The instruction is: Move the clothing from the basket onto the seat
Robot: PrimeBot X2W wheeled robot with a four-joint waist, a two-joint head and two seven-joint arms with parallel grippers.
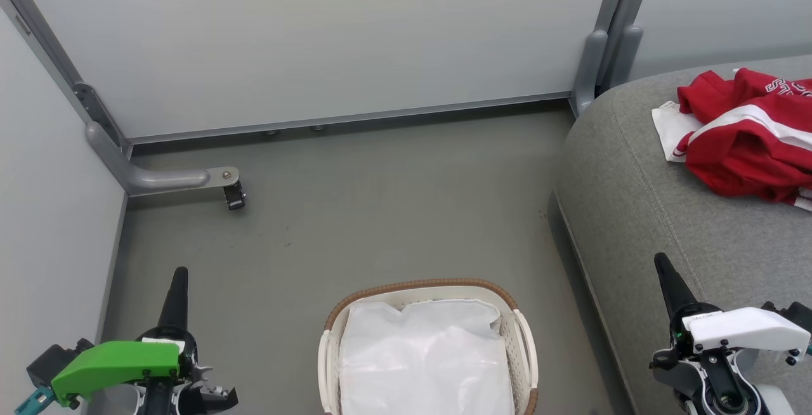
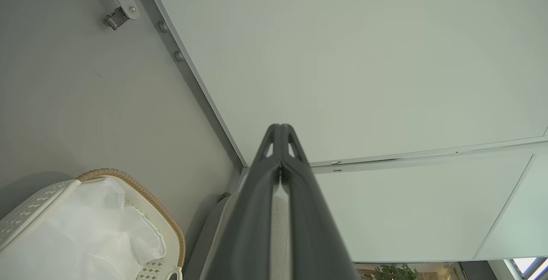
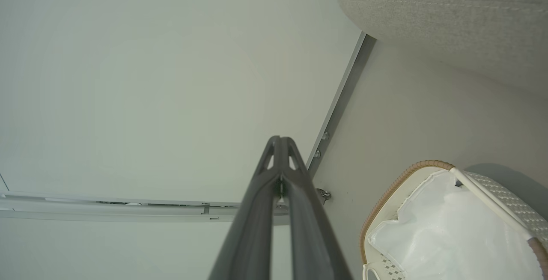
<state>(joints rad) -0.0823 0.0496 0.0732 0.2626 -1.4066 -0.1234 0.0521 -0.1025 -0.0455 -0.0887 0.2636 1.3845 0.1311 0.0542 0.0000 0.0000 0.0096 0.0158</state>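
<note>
Two grippers are recorded low in the head view: the left gripper over the floor, left of the basket, and the right gripper above the near edge of the seat. The jaws of both are pressed tight together, with nothing held. The clothing is found crumpled on the seat, well apart from the basket. A white sheet is seen lying inside the basket.

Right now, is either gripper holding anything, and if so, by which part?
Nothing is held. The left gripper and right gripper are both shut on nothing. The clothing lies on the seat, apart from both.
</note>
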